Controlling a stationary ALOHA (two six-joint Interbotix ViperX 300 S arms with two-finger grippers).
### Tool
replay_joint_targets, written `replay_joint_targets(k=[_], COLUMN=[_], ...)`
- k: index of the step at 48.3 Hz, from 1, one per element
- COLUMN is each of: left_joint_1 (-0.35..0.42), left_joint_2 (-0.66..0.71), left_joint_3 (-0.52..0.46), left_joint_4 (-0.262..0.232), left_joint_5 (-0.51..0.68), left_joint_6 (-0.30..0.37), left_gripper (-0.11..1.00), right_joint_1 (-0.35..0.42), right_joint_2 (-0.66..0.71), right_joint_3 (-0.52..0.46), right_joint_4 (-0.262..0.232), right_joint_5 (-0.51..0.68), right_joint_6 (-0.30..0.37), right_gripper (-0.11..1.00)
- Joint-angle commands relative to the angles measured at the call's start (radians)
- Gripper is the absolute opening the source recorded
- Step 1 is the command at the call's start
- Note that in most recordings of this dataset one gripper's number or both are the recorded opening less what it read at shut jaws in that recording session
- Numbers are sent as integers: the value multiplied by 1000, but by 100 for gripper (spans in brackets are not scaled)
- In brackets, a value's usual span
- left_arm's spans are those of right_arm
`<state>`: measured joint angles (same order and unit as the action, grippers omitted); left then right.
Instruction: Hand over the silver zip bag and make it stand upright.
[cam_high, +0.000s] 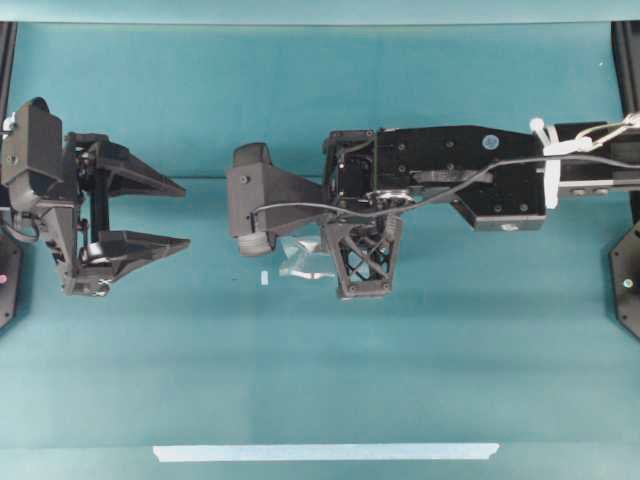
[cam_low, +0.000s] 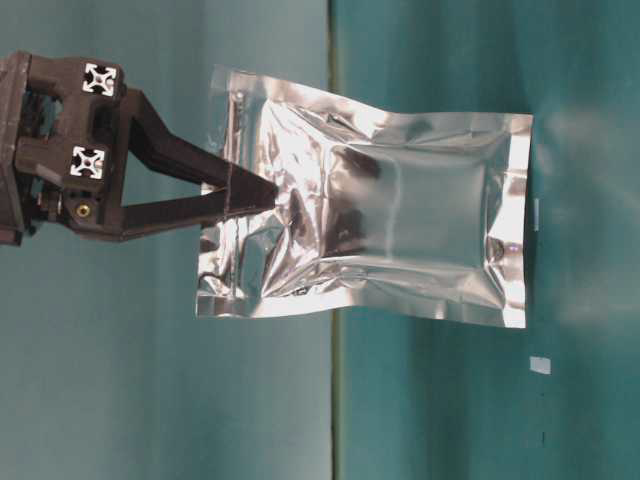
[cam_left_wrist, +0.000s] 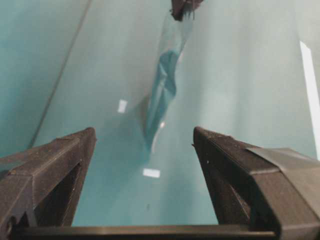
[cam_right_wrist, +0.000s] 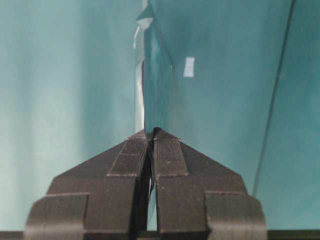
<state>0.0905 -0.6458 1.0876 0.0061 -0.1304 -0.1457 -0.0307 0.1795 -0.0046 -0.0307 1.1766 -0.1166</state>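
The silver zip bag (cam_low: 400, 220) hangs from my right gripper (cam_low: 268, 195), which is shut on one of its sealed ends. In the right wrist view the bag (cam_right_wrist: 155, 75) runs edge-on away from the pinched fingertips (cam_right_wrist: 151, 132). From overhead only a crinkled part of the bag (cam_high: 298, 258) shows under the right arm. Its lower end is close to the table; I cannot tell whether it touches. My left gripper (cam_high: 186, 215) stands open at the left, apart from the bag. In its own view the bag (cam_left_wrist: 162, 95) hangs beyond the wide-open fingers (cam_left_wrist: 75, 150).
A small white scrap (cam_high: 264, 279) lies on the teal table just left of the bag, and a second scrap (cam_left_wrist: 151, 173) shows farther from the left gripper. A long pale tape strip (cam_high: 325, 452) runs along the front edge. The right arm (cam_high: 480, 175) spans the table's right half.
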Motion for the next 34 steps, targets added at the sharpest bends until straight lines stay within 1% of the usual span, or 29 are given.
replay_joint_targets(k=[1, 15, 23, 28, 34], left_joint_1=[2, 2, -14, -25, -31], left_joint_2=[0, 2, 25, 58, 97], left_joint_3=[-8, -9, -6, -5, -9], left_joint_4=[2, 2, 2, 2, 2], left_joint_5=[-9, -9, -18, -44, -107], left_joint_6=[0, -6, 2, 2, 2], left_gripper=[89, 89, 89, 89, 89], right_joint_1=[-2, 0, 5, 8, 8], right_joint_2=[-11, -11, -8, -5, 2], right_joint_3=[-2, 3, -6, -15, -31], right_joint_4=[-3, -2, 0, 0, 2], right_joint_5=[-5, -3, 5, 14, 25], right_joint_6=[0, 2, 2, 3, 3], right_gripper=[1, 1, 1, 1, 1])
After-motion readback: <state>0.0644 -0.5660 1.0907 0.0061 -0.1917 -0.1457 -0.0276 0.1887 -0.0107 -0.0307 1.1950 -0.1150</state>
